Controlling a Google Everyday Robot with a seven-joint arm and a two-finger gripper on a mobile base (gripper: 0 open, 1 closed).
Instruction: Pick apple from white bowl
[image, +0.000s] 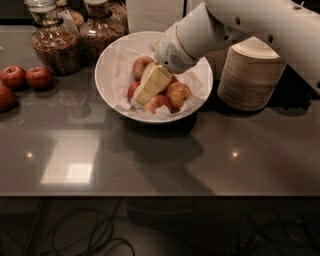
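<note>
The white bowl (112, 55), lined with crinkled white paper, stands at the back middle of the dark counter and holds several apples. The pale yellow-tan apple (178, 94) lies at the bowl's right side. A pinkish apple (140, 65) and smaller reddish apples (156, 103) lie around it. My gripper (141, 96), cream-coloured, reaches from the upper right down into the bowl. It lies over the apples in the middle, just left of the yellow-tan apple, and hides what is under it.
Three dark red apples (26, 77) lie on the counter at the far left. Two glass jars (54, 46) stand behind the bowl on the left. A stack of beige paper bowls (251, 75) stands right of the bowl. My white arm (235, 25) crosses above it.
</note>
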